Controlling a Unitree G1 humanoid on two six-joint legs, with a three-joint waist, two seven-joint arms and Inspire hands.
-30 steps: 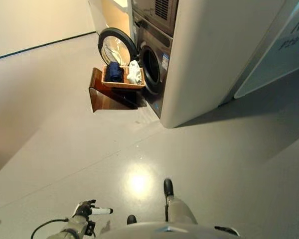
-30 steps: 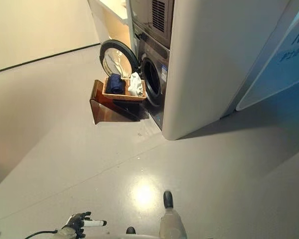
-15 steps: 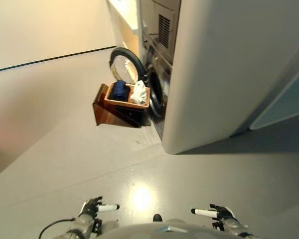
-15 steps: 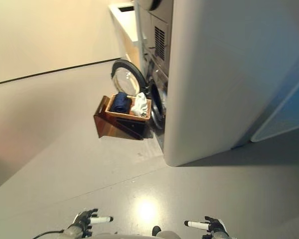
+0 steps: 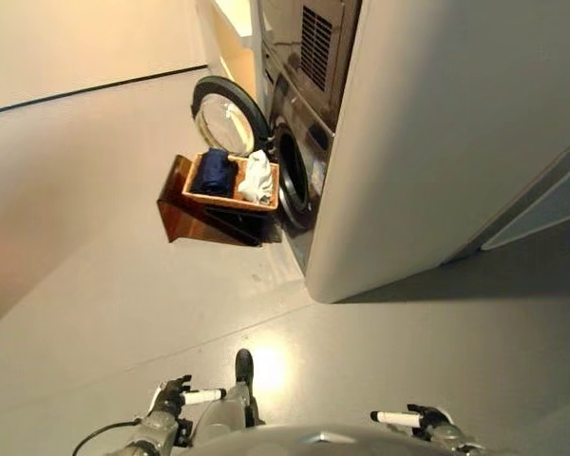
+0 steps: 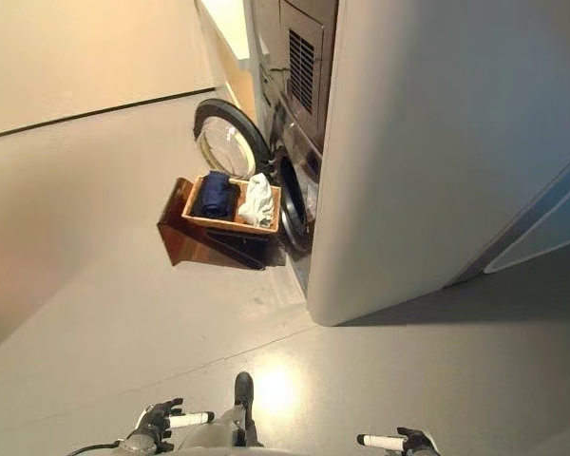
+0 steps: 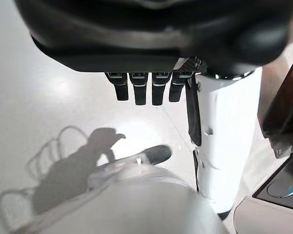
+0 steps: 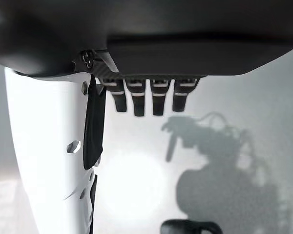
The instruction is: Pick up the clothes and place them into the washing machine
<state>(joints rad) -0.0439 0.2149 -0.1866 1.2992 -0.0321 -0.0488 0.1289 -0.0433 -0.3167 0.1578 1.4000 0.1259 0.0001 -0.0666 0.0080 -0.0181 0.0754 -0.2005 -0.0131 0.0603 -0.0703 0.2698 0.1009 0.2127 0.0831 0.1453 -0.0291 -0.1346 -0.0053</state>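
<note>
Nothing readable showing anywhere. A small label sitting on the front of the washing machine (image 5: 304, 161) beside the drum opening, its print too small to make out. A pale blue panel (image 6: 551, 223) leaning at the right edge, showing no lettering. No print, numbers or signs appearing in either wrist view.
</note>
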